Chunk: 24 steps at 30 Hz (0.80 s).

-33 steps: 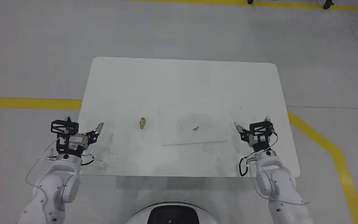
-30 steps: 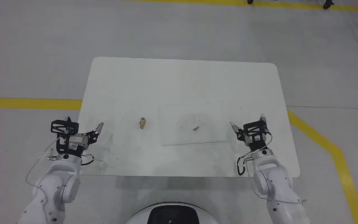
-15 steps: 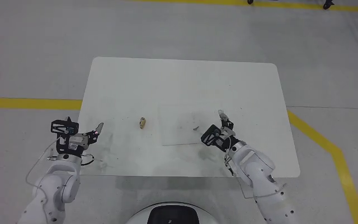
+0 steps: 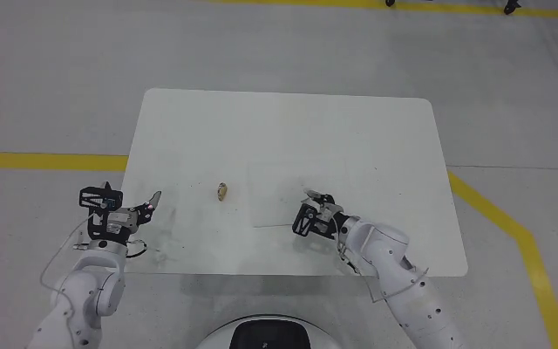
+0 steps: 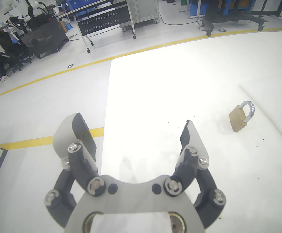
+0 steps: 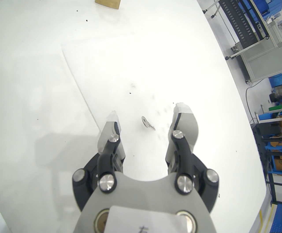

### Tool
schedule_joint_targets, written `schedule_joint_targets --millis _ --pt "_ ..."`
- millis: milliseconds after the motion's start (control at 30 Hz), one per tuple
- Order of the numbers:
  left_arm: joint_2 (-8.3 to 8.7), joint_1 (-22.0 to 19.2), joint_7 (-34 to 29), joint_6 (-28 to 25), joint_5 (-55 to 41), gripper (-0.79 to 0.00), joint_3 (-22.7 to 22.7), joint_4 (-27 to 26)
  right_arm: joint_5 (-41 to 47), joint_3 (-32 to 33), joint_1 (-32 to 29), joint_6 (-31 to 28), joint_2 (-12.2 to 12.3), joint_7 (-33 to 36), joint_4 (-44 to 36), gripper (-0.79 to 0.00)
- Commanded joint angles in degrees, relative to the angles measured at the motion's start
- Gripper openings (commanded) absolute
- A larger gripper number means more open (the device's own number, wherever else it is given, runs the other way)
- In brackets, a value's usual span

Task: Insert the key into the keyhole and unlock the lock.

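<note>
right gripper [image 6: 147, 110] swung in from table [image 4: 349, 131] edge, spread over key [image 6: 148, 124]; left gripper [image 5: 132, 120] spread

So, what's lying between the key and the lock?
Between key and lock: bare table, a thin sheet's edge, dark specks; right wrist view.

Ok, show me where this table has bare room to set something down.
Bare: the far half of the table, beyond the padlock and key, and its right end past the right gripper. Crowded: the near middle, where that open gripper brackets the key.
</note>
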Motion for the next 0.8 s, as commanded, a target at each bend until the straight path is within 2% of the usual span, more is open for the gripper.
schedule_joint_targets --millis 0,167,467,533,567,600,767 --pt "0.00 0.00 0.00 0.00 0.00 0.000 0.00 0.00 0.00 -0.59 0.93 -0.27 -0.11 1.02 0.66 -0.406" --pt "0.00 0.00 0.00 0.00 0.00 0.000 0.00 0.00 1.13 -1.95 3.27 -0.60 -0.48 2.35 3.41 -0.434" --pt "0.00 0.00 0.00 0.00 0.00 0.000 0.00 0.00 2.16 -2.38 5.23 -0.36 -0.67 3.40 5.86 -0.563" --pt "0.00 0.00 0.00 0.00 0.00 0.000 0.00 0.00 2.67 -1.78 5.20 -0.11 -0.60 3.20 6.05 -0.653" --pt "0.00 0.00 0.00 0.00 0.00 0.000 0.00 0.00 2.84 -1.43 5.10 0.00 -0.54 3.08 5.97 -0.763" --pt "0.00 0.00 0.00 0.00 0.00 0.000 0.00 0.00 3.08 -1.01 4.93 0.27 -0.48 2.94 5.85 -0.785" --pt "0.00 0.00 0.00 0.00 0.00 0.000 0.00 0.00 5.25 1.29 3.72 1.34 -0.20 1.77 4.52 -0.785"
